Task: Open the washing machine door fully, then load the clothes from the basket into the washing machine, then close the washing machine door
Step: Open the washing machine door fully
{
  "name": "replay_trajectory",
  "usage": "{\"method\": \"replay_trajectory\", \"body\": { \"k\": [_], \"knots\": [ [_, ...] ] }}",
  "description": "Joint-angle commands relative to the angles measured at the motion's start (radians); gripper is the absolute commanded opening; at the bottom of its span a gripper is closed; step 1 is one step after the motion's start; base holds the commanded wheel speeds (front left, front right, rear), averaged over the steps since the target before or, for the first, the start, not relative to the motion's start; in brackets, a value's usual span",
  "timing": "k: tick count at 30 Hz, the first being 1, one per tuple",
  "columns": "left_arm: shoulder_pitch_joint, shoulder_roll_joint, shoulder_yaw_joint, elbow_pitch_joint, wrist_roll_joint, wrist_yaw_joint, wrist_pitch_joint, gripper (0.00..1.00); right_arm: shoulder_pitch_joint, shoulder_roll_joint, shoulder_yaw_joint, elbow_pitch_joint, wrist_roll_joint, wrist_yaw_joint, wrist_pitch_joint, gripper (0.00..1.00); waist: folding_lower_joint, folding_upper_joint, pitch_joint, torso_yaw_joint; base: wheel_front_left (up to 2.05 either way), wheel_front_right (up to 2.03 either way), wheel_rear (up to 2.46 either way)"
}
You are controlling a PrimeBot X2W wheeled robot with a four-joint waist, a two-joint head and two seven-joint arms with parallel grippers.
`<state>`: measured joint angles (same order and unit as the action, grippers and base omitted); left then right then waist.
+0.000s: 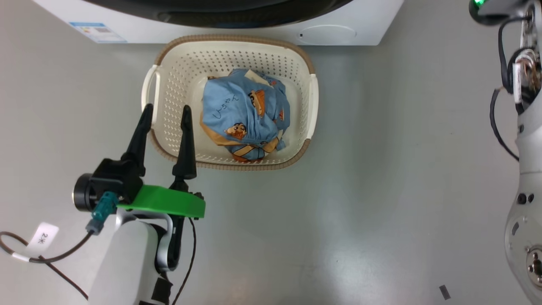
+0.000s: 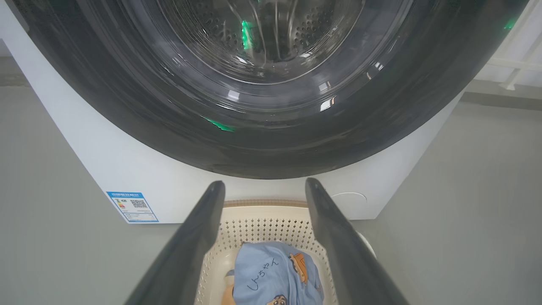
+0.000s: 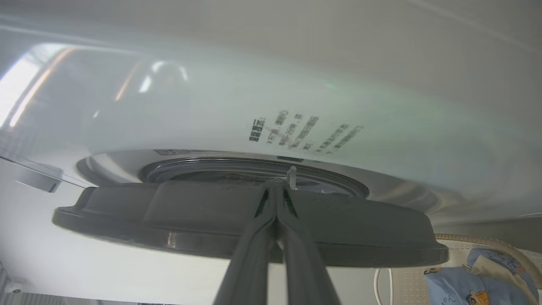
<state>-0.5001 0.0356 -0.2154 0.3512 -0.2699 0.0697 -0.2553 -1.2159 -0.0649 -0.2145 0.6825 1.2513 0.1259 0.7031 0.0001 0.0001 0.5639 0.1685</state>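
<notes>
1. Two fingers of the left gripper [image 1: 167,107] are spread wide, nothing held, over the near-left rim of the basket [image 1: 178,72]; a white tag [image 1: 42,239] is hung on a cable at the near left.
2. The basket is set on the grey floor [image 1: 381,169], directly before the washing machine [image 1: 360,25]; the clothes [image 1: 243,114] are bundled in its middle.
3. A blue label [image 1: 98,32] at the left and a round cover [image 1: 328,33] at the right are borne on the machine's front.
4. The washing machine door [image 2: 271,144] is shown face-on in the left wrist view, the steel drum [image 2: 302,38] seen through its glass.
5. In the right wrist view the door is shown edge-on; the right gripper [image 3: 277,192] is closed tight at its black rim, nothing gripped.
</notes>
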Motion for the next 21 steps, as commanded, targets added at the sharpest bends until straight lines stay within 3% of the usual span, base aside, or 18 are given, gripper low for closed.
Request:
{"method": "replay_trajectory", "body": {
  "k": [1,13,21],
  "knots": [
    [-0.013,0.019,0.034,-0.013,0.007,-0.005,-0.006,1.0,-0.044,0.015,0.027,-0.017,-0.006,0.005,0.0,0.0,-0.0001,-0.0001,0.008,0.011,0.0,0.0,0.0],
    [-0.021,0.015,0.021,-0.012,-0.005,-0.005,-0.006,1.0,-0.174,0.015,0.1,0.11,-0.049,0.005,-0.016,0.0,-0.0001,-0.0001,0.031,0.041,0.0,0.0,0.0],
    [-0.024,0.015,0.015,-0.015,-0.022,0.006,-0.006,1.0,-0.182,0.015,0.143,0.147,-0.015,0.005,0.022,0.0,-0.0001,-0.0001,0.034,0.044,0.0,0.0,0.0]
  ]
}}
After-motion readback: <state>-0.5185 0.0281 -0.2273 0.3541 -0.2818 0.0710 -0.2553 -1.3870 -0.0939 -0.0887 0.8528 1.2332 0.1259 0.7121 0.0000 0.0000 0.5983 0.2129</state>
